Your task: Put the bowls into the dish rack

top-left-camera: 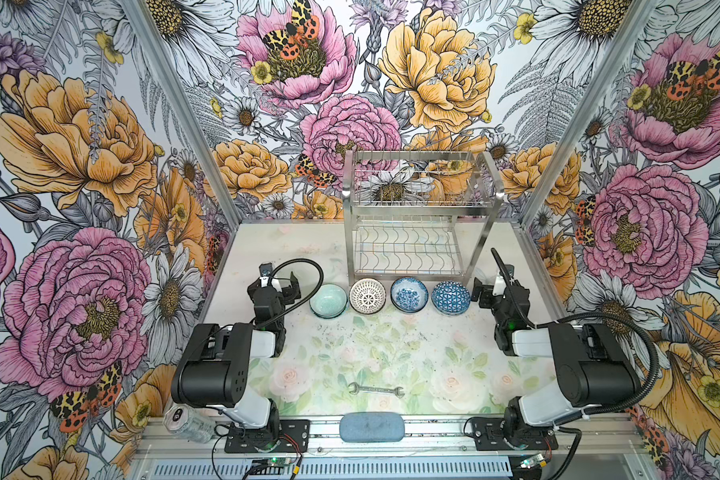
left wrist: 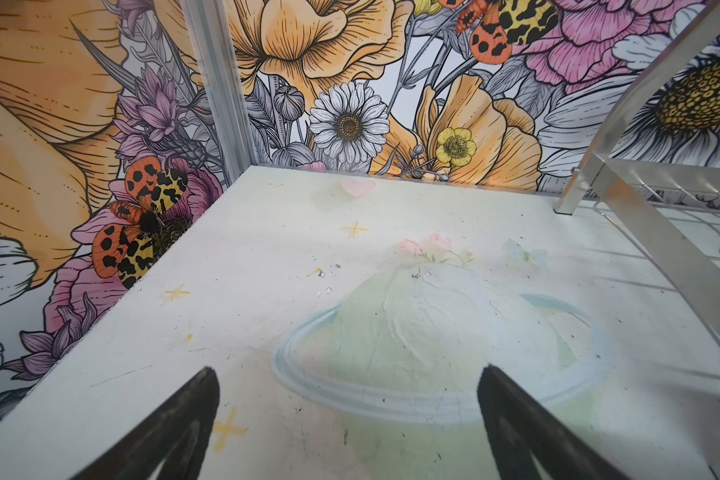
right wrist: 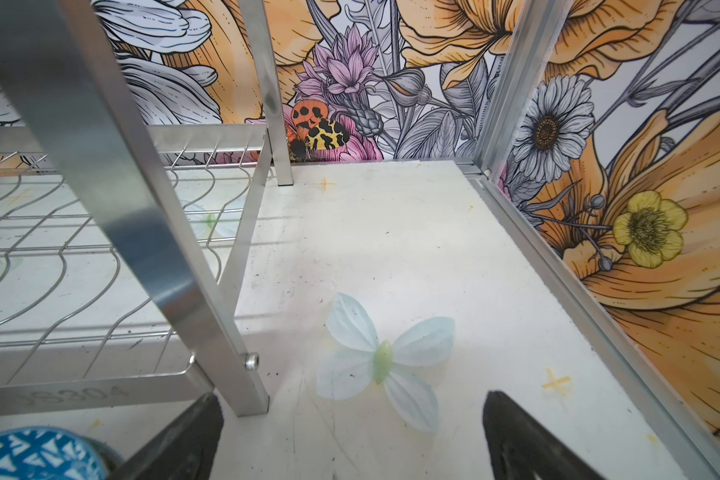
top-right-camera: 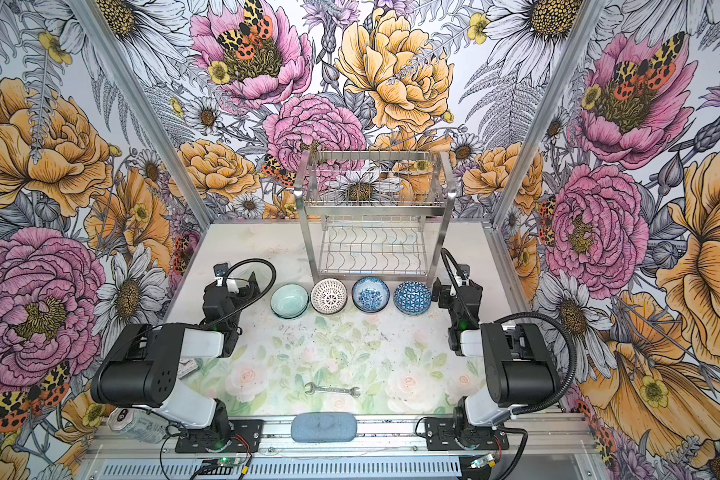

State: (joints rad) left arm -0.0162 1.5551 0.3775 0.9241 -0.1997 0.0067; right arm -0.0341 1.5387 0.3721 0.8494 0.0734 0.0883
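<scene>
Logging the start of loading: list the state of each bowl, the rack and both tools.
mint green bowl: upright, on table, empty
white lattice bowl: upright, on table, empty
blue floral bowl: upright, on table, empty
blue triangle bowl: upright, on table, empty
dish rack: standing, both tiers empty
left tool: open, holding nothing
right tool: open, holding nothing

dish rack (top-left-camera: pixel 420 206): tiers free | front: bowls (top-left-camera: pixel 367 294) in row | mid table (top-left-camera: pixel 391 345): free, wrench (top-left-camera: pixel 376 389)
</scene>
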